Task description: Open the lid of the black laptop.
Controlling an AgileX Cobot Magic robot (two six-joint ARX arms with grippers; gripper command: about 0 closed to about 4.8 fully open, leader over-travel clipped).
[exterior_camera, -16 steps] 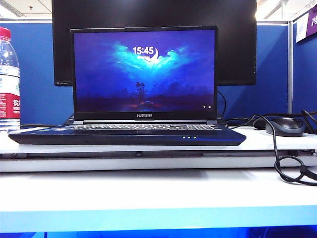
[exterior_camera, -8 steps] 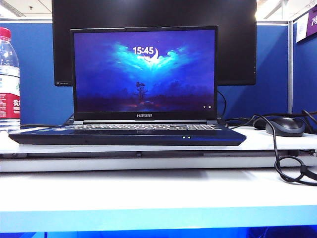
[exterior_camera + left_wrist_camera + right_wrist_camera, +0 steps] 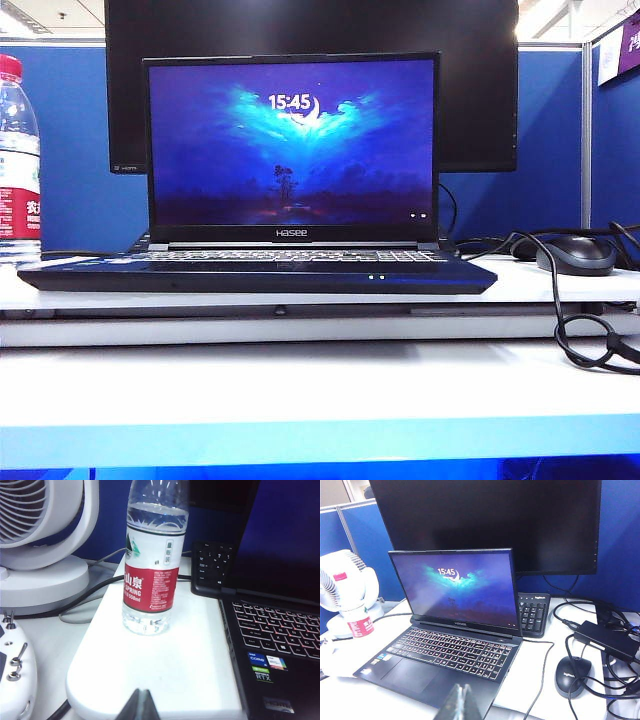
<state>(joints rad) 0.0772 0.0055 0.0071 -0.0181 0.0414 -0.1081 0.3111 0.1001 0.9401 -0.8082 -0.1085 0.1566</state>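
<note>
Lid (image 3: 292, 148) upright, screen lit, lock screen showing 15:45. Black laptop (image 3: 450, 655) open on white desk (image 3: 300, 385), in front of dark monitor (image 3: 485, 525). My left gripper (image 3: 140, 706) pressed closed, above desk edge near water bottle (image 3: 152, 560). My right gripper (image 3: 461, 704) closed, empty, just before laptop's front edge. Mouse (image 3: 573, 675) off beside laptop.

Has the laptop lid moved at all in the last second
No. In the exterior view the lid keeps the same upright angle, its top edge at the same height against the monitor behind it.
</note>
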